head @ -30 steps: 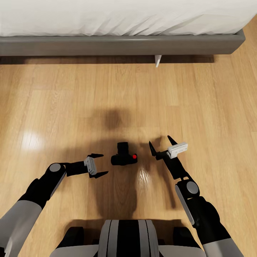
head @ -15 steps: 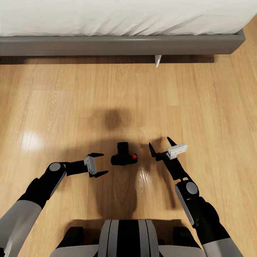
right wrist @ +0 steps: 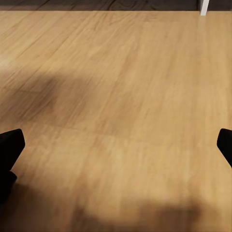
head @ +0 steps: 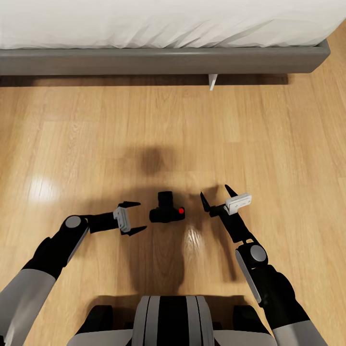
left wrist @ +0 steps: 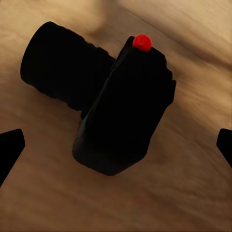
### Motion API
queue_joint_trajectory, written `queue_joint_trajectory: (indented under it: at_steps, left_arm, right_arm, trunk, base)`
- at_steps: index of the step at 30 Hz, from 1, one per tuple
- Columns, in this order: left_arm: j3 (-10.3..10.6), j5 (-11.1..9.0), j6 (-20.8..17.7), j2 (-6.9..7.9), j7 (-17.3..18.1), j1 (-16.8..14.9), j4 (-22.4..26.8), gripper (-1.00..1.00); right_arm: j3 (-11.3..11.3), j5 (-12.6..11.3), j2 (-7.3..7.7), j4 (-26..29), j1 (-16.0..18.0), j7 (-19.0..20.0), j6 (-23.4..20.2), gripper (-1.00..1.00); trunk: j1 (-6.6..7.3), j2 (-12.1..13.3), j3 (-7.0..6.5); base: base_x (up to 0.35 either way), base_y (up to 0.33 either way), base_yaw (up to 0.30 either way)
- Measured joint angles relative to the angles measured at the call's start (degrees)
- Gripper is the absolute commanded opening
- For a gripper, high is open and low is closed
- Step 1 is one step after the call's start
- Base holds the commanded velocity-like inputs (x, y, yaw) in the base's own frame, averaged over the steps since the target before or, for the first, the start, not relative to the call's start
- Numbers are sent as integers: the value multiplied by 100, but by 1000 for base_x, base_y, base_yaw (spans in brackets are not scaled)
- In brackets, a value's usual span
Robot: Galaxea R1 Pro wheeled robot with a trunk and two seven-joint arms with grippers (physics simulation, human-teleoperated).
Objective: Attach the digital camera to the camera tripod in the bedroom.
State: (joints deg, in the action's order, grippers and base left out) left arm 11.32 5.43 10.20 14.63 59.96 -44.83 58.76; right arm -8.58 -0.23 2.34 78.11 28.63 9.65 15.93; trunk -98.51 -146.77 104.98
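Note:
The digital camera [head: 166, 210] lies on the light wood floor in front of me, black, with its lens barrel toward the bed and its red button [head: 181, 210] on the right side. In the left wrist view the digital camera [left wrist: 116, 111] sits close, between the finger tips. My left gripper [head: 135, 217] is open just left of the camera, a short gap away, empty. Right of the camera stands my right gripper [head: 217, 194], open and empty, fingers aimed toward the bed. The camera tripod is out of view.
A grey-framed bed [head: 163, 57] with a white cover spans the far side, with a white leg [head: 212, 80] under it. In the right wrist view the same white leg [right wrist: 205, 7] stands at the far edge of the wood floor [right wrist: 125, 96].
My left gripper has crept a little up and right, closer to the camera. The camera and the right arm have stayed still.

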Motion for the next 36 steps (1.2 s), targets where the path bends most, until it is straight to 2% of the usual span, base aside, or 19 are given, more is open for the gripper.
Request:
queue_joint_trajectory:
  at_steps: [5, 10, 11, 14, 17, 22, 30, 36]
  left_arm:
    - [-7, -5, -19, 18, -209, -23, 41, 100]
    - [-2, -11, -57, 134, -917, -41, 38, 100]
    - [-1, -11, -57, 134, -922, -41, 38, 100]
    - [2, -12, -63, 187, -1333, -45, 25, 100]
    - [4, -12, -64, 214, -1576, -49, 37, 100]
    - [2, -11, -64, 226, -1760, -53, 59, 100]
    - [-2, -10, -75, 223, -1837, -128, 216, 100]
    - [-3, -12, -267, 225, -1981, -279, 351, 100]
  right_arm:
    - [0, 0, 0, 1, 0, 0, 0, 100]
    - [0, 0, 0, -1, 0, 0, 0, 100]
    - [0, 0, 0, -1, 0, 0, 0, 100]
    - [0, 0, 0, -3, 0, 0, 0, 100]
    - [0, 0, 0, -4, 0, 0, 0, 100]
    - [0, 0, 0, -4, 0, 0, -1, 100]
    - [0, 0, 0, -4, 0, 0, -2, 100]
    - [0, 0, 0, -4, 0, 0, -1, 100]
  trunk:
    - [0, 0, 0]
    - [0, 0, 0]
    - [0, 0, 0]
    - [0, 0, 0]
    - [0, 0, 0]
    - [0, 0, 0]
    - [0, 0, 0]
    - [0, 0, 0]
  base:
    - [0, 0, 0]
    - [0, 0, 0]
    - [0, 0, 0]
    - [0, 0, 0]
    - [0, 0, 0]
    - [0, 0, 0]
    - [0, 0, 0]
    - [0, 0, 0]
